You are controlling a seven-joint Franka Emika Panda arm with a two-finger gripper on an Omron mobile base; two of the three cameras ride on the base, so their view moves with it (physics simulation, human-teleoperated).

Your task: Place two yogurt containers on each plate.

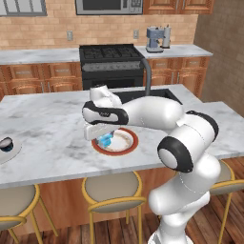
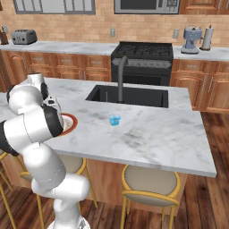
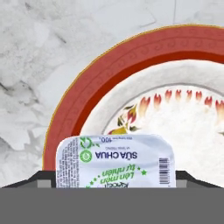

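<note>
Marble island counter (image 1: 47,124) in a brick-walled kitchen | gripper (image 1: 106,139) hung over the red-rimmed plate (image 1: 131,145), clenched on a light blue yogurt cup (image 1: 105,139) above the plate's left part | second light blue cup (image 2: 115,120) stood near the sink (image 2: 129,95) | navy cup (image 1: 6,144) sat on the grey plate (image 1: 14,151) far left
</note>
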